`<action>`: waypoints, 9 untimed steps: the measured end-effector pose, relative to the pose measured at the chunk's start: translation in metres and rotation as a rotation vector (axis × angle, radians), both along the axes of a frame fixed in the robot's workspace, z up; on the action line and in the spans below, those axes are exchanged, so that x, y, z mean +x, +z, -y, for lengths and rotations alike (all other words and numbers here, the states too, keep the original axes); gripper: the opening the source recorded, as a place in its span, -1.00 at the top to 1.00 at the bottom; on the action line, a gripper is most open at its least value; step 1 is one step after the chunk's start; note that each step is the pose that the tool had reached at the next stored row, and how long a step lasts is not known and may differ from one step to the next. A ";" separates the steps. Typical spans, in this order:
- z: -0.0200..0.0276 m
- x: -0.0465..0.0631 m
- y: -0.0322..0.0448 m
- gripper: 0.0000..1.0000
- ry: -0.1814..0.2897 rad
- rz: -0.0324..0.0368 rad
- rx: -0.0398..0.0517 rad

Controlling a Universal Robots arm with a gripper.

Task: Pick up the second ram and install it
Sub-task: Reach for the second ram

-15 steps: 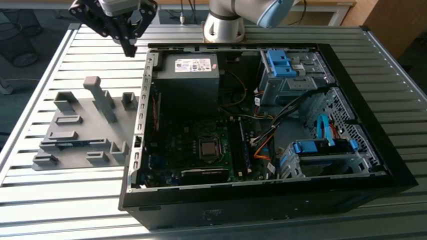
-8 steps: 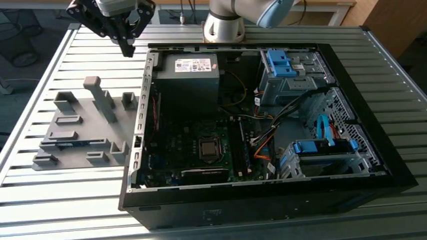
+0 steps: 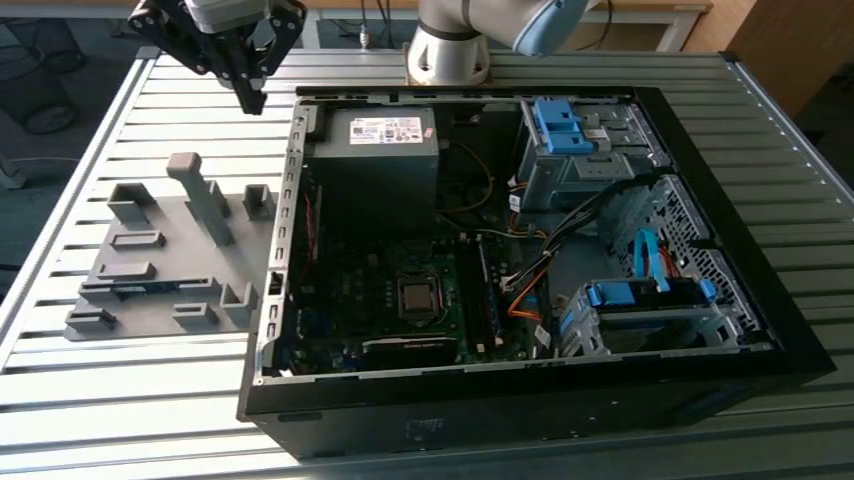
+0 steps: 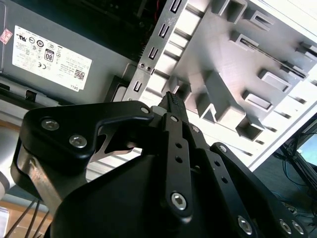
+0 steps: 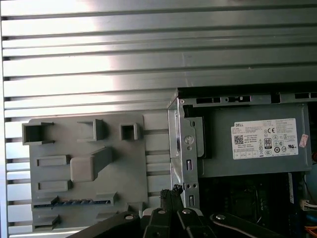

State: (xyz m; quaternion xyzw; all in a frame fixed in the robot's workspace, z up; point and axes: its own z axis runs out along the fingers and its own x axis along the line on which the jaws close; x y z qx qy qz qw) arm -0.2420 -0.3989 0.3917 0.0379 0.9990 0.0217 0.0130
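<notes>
Slatted metal surface (image 3: pixel 134 400) carries open computer case (image 3: pixel 534 420), grey holder (image 3: pixel 180 265). Second ram (image 5: pixel 74 202) sits in holder slot. My jaws together, empty, above surface beside case corner, well apart from ram.

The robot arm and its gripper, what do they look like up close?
The gripper is matt black: flat linked bars dotted with silver screw heads, tapering to a narrow tip. The arm is a thick silver-grey tube with a light blue cap at its joint.
</notes>
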 end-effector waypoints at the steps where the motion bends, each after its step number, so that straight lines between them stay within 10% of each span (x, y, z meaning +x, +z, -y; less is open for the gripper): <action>1: 0.0000 0.000 0.0000 0.79 0.000 0.0000 0.0001; 9: 0.0000 -0.002 0.0000 0.79 0.000 0.0000 0.0000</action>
